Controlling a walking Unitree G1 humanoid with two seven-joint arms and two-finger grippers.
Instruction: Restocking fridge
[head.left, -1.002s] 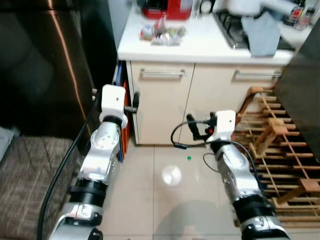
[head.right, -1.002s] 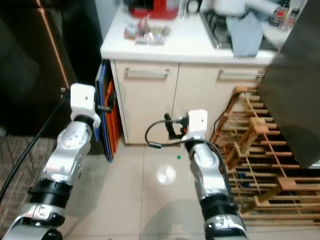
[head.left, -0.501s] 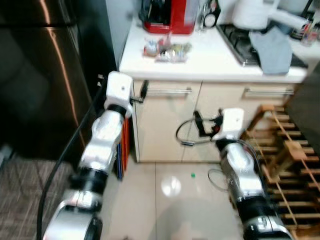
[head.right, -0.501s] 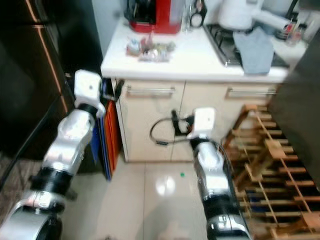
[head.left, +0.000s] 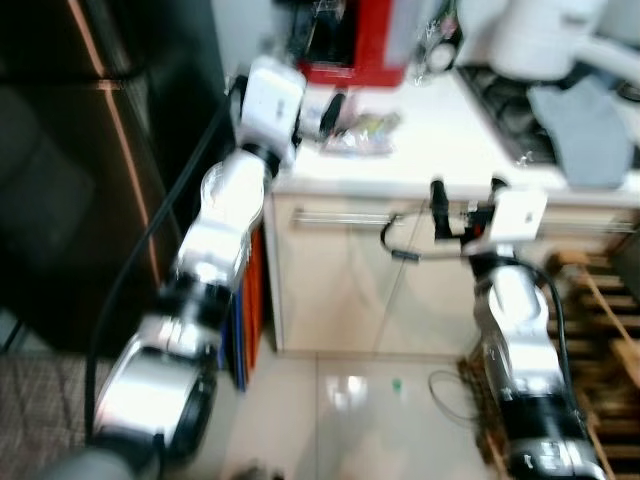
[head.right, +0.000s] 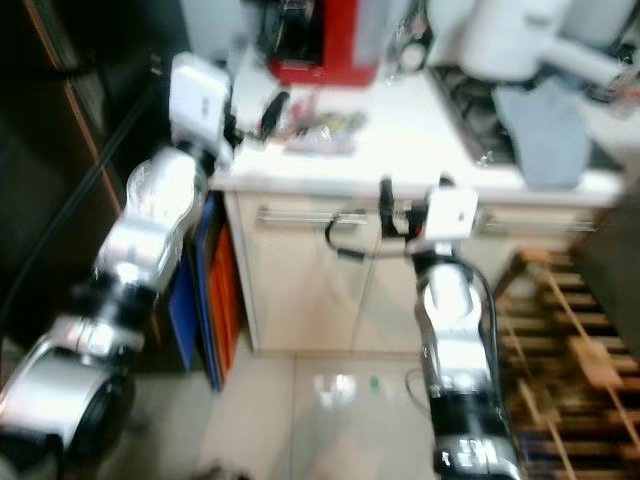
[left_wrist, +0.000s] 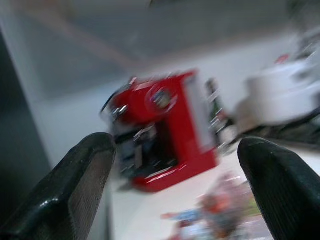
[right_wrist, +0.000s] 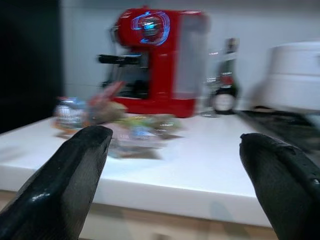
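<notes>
Head view: left gripper (head.left: 330, 112) is raised at counter (head.left: 440, 150) edge, right gripper (head.left: 462, 205) at 4 o'clock below it. Wrist views: both sets of fingers are spread wide; packets (right_wrist: 120, 125) are off-centre ahead of red machine (right_wrist: 160, 60). Packets should be straddled squarely before closing.

Even indoor light, heavy motion blur throughout. Counter (head.right: 420, 135) bright at front edge; fridge (head.left: 60, 170) dim, reddish glare streak. Floor (head.left: 345, 385) shows lamp reflection.
</notes>
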